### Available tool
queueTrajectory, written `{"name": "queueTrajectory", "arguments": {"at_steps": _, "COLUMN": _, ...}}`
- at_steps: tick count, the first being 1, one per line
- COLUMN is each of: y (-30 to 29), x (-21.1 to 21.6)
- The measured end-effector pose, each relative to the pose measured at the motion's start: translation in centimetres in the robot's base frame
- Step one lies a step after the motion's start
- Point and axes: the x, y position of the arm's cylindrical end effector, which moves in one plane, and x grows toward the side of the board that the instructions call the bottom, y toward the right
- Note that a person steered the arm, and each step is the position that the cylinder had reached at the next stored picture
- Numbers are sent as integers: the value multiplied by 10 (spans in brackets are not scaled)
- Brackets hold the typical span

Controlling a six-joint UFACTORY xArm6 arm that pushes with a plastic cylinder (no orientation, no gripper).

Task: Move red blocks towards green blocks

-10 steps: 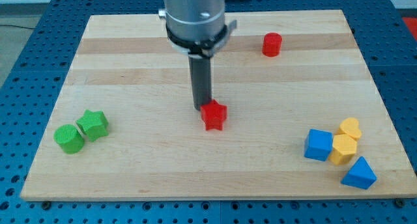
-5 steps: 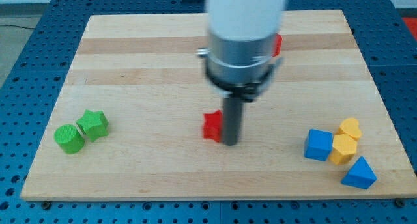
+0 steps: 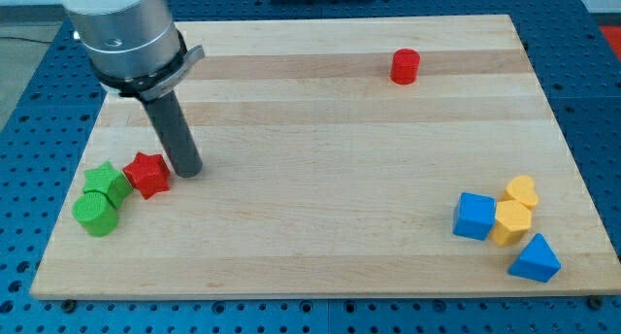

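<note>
The wooden board [image 3: 320,130] fills most of the view and carries every block. Above its left part stands the arm's grey cylinder [image 3: 121,28], and from it the dark rod [image 3: 173,130] runs down to the board. The arm has no jaws; it ends only in the rod, so nothing is clamped or held.

Places below are given from the red star block [image 3: 147,174], which lies near the board's left edge. The robot's tip [image 3: 188,171] rests just to the view's right of this star, touching it or nearly so; the exact contact cannot be made out. On the star's other side, to the view's left, the green star block [image 3: 105,183] touches it. The green cylinder [image 3: 95,216] sits below and left of the red star, pressed against the green star.

The red cylinder [image 3: 406,66] stands well apart, far to the view's upper right of the red star. Far to the lower right lies a tight cluster: a blue cube [image 3: 474,217], a yellow block [image 3: 512,221] beside it, a second yellow block [image 3: 522,190] above that, and a blue triangular block [image 3: 535,259] at the bottom.
</note>
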Motion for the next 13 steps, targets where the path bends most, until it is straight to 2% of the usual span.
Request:
{"name": "queueTrajectory", "arguments": {"at_steps": 1, "y": 123, "x": -49}}
{"name": "queueTrajectory", "arguments": {"at_steps": 3, "y": 331, "x": -106}}
{"name": "queueTrajectory", "arguments": {"at_steps": 4, "y": 322, "x": -154}}
{"name": "queueTrajectory", "arguments": {"at_steps": 5, "y": 211, "x": -152}}
{"name": "queueTrajectory", "arguments": {"at_steps": 6, "y": 201, "x": -152}}
{"name": "queueTrajectory", "arguments": {"at_steps": 7, "y": 246, "x": -168}}
{"name": "queueTrajectory", "arguments": {"at_steps": 8, "y": 165, "x": -205}}
{"name": "queueTrajectory", "arguments": {"at_steps": 10, "y": -27, "x": -171}}
{"name": "queueTrajectory", "arguments": {"at_steps": 11, "y": -50, "x": -122}}
{"name": "queueTrajectory", "arguments": {"at_steps": 12, "y": -52, "x": -141}}
{"name": "queueTrajectory", "arguments": {"at_steps": 13, "y": -44, "x": -192}}
